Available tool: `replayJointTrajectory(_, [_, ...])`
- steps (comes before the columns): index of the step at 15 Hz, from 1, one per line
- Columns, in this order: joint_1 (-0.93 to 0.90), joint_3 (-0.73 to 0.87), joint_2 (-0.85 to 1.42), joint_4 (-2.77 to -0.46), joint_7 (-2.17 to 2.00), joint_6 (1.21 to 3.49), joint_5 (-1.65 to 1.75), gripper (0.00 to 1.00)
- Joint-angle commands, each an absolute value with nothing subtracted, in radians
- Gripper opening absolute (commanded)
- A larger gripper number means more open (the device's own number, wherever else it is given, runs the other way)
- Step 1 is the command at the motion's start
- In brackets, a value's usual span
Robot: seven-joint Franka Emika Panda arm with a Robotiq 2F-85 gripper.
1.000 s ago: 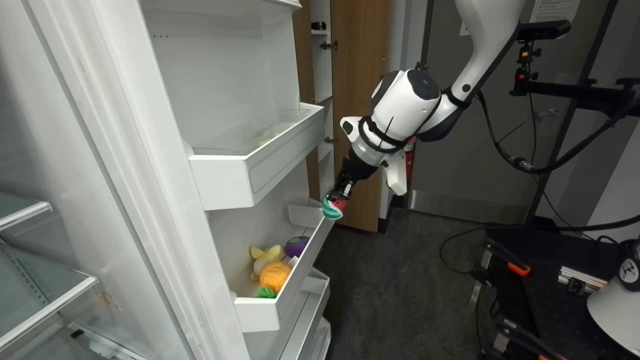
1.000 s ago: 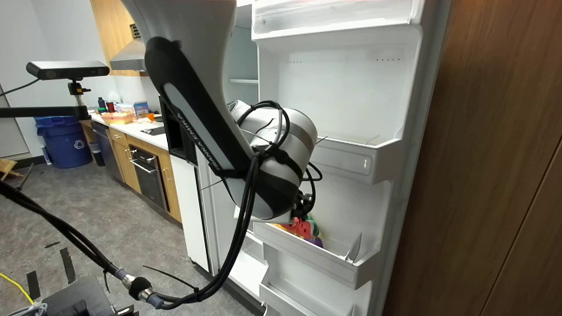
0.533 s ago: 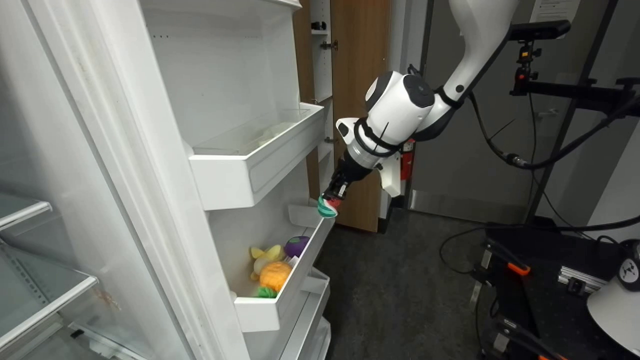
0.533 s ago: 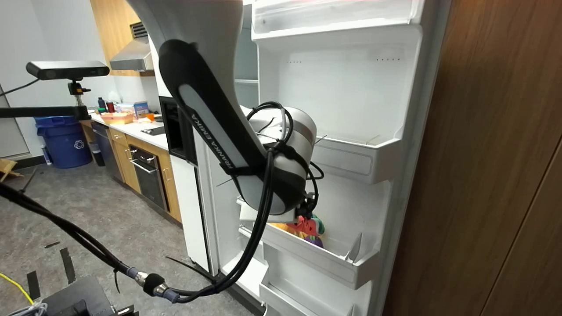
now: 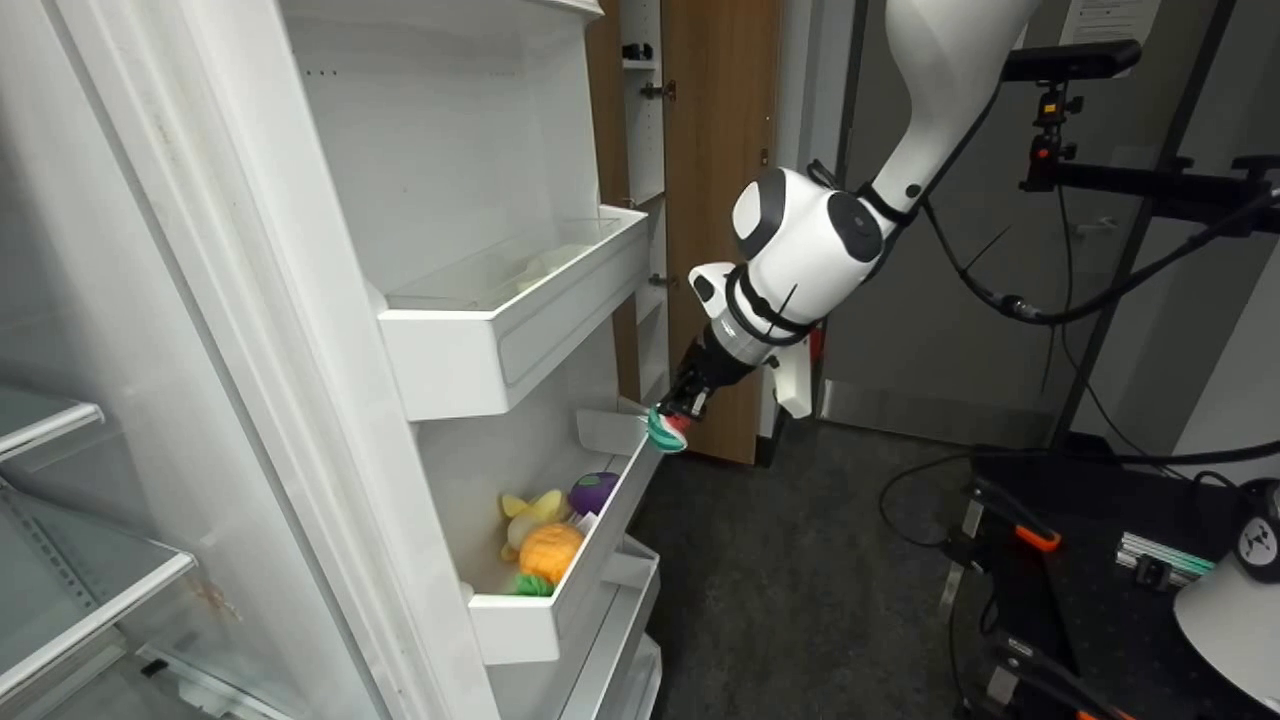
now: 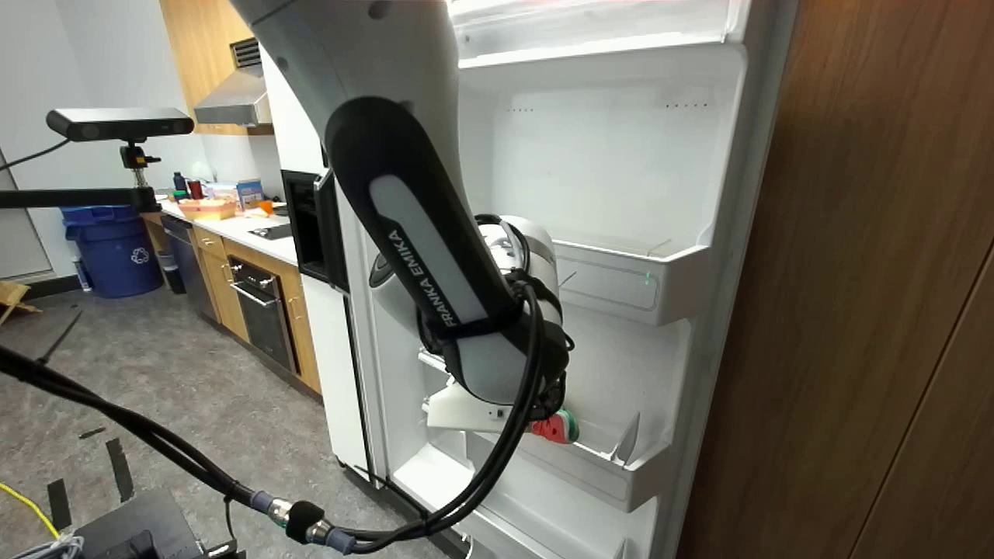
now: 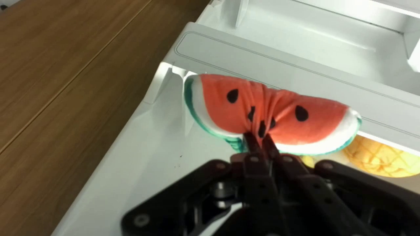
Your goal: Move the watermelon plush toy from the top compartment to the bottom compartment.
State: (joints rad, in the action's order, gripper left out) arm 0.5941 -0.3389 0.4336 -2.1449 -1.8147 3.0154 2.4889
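Observation:
My gripper [image 7: 259,139] is shut on the watermelon plush toy [image 7: 269,105], pinching its red face into folds near the green rim. In both exterior views the toy [image 5: 665,432] hangs from the fingertips at the front edge of the bottom compartment [image 5: 515,632], toward its far end. Whether it touches that edge I cannot tell. The wrist view has it overlapping the compartment's front wall [image 7: 295,70]. Above stands the top compartment [image 5: 570,315], with something pale inside. The arm covers most of my gripper in an exterior view, where the watermelon [image 6: 553,427] peeks out.
Inside the bottom compartment lie an orange plush [image 5: 550,552] with green leaves, a yellow plush [image 5: 535,510] and a purple toy [image 5: 594,491]. A white divider [image 5: 608,432] stands at the far end. Another bin [image 5: 632,568] sits below. A wooden panel [image 7: 65,75] flanks the door.
The watermelon, held throughout, shifted slightly left, then down and right in an exterior view. From the opposite camera it sank and moved right, now covering part of the bin's front rim.

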Motion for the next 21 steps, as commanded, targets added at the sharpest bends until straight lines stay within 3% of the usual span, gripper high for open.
replayJointTrajectory(1, [0.724, -0.478, 0.480, -2.143, -1.802, 2.931, 2.530, 0.01])
replayJointTrajectory(4, [0.817, -0.578, 0.497, -2.159, -1.761, 2.889, 2.521, 0.01])
replayJointTrajectory(5, [0.739, -0.502, 0.482, -2.152, -1.805, 2.915, 2.520, 0.01])
replayJointTrajectory(6, [0.750, -0.515, 0.485, -2.153, -1.802, 2.912, 2.518, 0.05])
replayJointTrajectory(15, [0.757, -0.542, 0.492, -2.153, -1.801, 2.886, 2.518, 0.01])
replayJointTrajectory(21, [0.564, -0.554, 0.570, -2.119, -1.793, 2.723, 2.413, 0.01])
